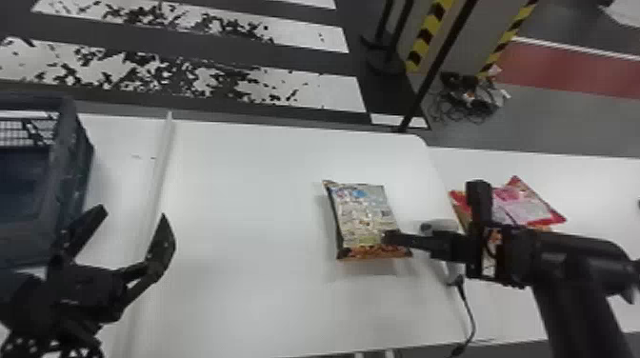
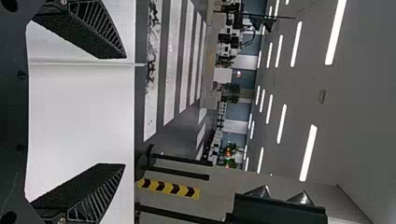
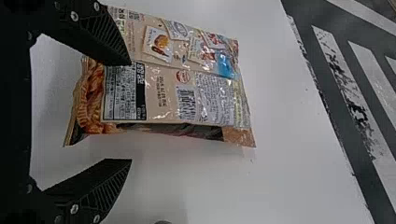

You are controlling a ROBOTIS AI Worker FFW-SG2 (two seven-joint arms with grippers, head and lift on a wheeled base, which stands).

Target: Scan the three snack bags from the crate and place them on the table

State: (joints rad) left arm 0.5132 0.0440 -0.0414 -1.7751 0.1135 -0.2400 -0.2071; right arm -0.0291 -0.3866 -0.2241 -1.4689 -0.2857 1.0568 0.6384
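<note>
A beige and orange snack bag (image 1: 364, 214) lies flat on the white table (image 1: 247, 190), its printed barcode side up. My right gripper (image 1: 396, 238) reaches its lower right corner. In the right wrist view the gripper (image 3: 130, 112) is open, one finger overlapping the snack bag (image 3: 163, 88), the other off its side. A red and pink snack bag (image 1: 521, 204) lies farther right, partly behind the right arm, with orange packaging at its edge. Over the table's left part, my left gripper (image 1: 132, 216) is idle; the left wrist view has this gripper (image 2: 124, 111) open and holding nothing.
The dark blue crate (image 1: 71, 190) stands at the far left, beside the left gripper. A grey device (image 1: 438, 226) sits close to the right gripper, and a black cable (image 1: 469, 309) runs to the table's front edge. Black posts (image 1: 431, 71) stand beyond the table.
</note>
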